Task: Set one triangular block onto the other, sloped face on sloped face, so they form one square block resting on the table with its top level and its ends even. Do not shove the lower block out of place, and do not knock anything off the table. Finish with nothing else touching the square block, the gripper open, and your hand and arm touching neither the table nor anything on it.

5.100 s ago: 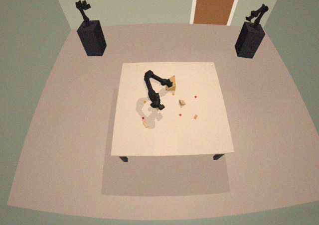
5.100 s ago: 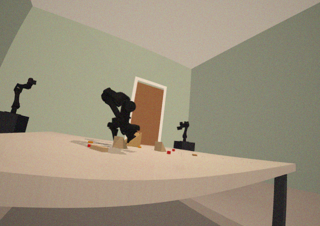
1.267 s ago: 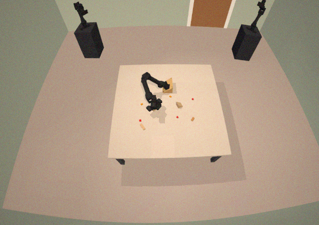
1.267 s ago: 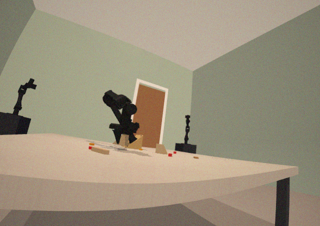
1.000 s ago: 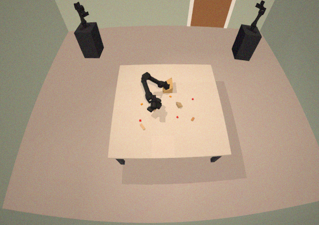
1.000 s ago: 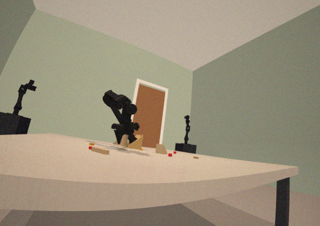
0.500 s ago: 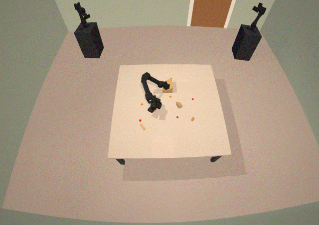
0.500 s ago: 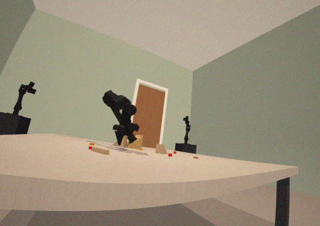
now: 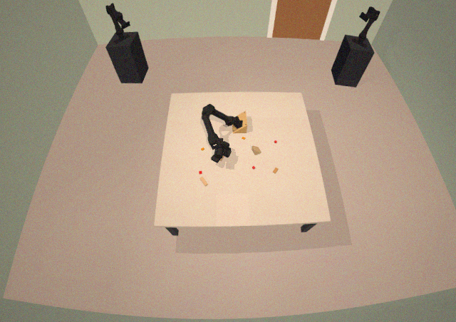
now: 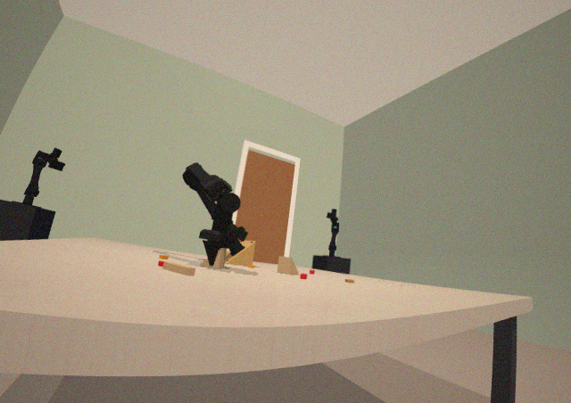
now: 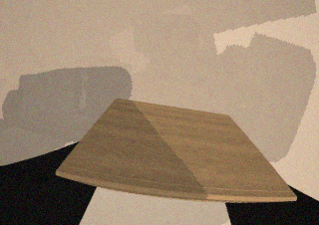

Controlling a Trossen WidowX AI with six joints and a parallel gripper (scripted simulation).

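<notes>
My gripper (image 9: 221, 159) (image 10: 220, 257) (image 11: 166, 149) is shut on a wooden triangular block (image 10: 219, 259) (image 11: 164, 150). In the wrist view the block spans between the two black fingers, its long lower edge nearest the camera. In the exterior view it hangs low near the table top; whether it touches the table I cannot tell. The other triangular block (image 9: 256, 149) (image 10: 286, 266) stands on the table, apart from the gripper, to its right in the top and exterior views. The gripper hides most of the held block in the top view.
A pale plank (image 9: 203, 181) (image 10: 178, 268) and a red cube (image 9: 200, 172) lie front left of the gripper. Another red cube (image 9: 253, 167) and a small brown block (image 9: 275, 170) lie right. A yellowish wooden wedge-shaped holder (image 9: 241, 129) (image 10: 247, 254) stands behind. Small orange pieces (image 9: 243, 138) lie nearby.
</notes>
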